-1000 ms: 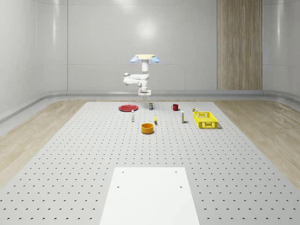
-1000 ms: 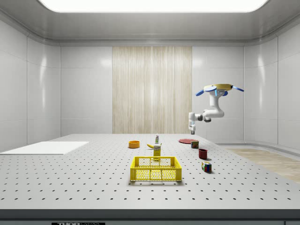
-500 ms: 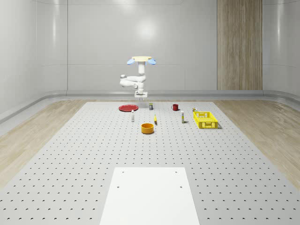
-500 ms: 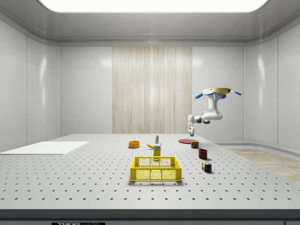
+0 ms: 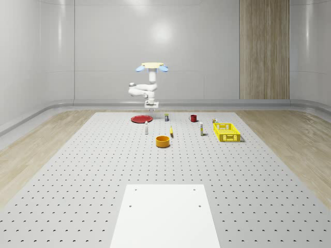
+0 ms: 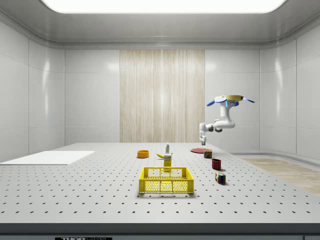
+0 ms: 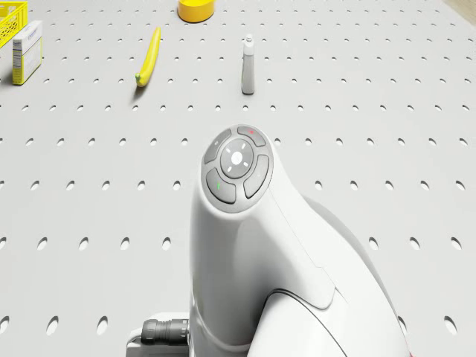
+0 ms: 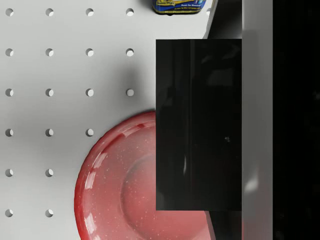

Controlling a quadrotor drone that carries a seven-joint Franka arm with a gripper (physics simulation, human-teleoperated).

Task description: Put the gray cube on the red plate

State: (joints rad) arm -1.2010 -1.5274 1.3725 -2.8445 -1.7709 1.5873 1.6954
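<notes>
The gray cube [image 8: 198, 125] is sitting dark and square right in front of the wrist camera, and the gripper [image 8: 240, 125] is pinching it, one finger [image 8: 257, 100] pressing against its side. The cube is hanging in the air, not yet on anything. Directly beneath it the red plate [image 8: 117, 185] is lying on the perforated surface [image 8: 65, 70], with the cube overlapping the plate's rim and part of its bowl, so the cube is looking slightly off the plate's middle. That offset is what the coming move is likely turning on: a small shift toward the plate's centre, then a lowering. In the whole-scene view the drone [image 5: 150, 66] is hovering above the far end of the surface, its arm [image 5: 140, 91] bending down so the gripper is hanging just above the plate. A can with a blue label [image 8: 179, 6] is standing near the plate, apart from it.
</notes>
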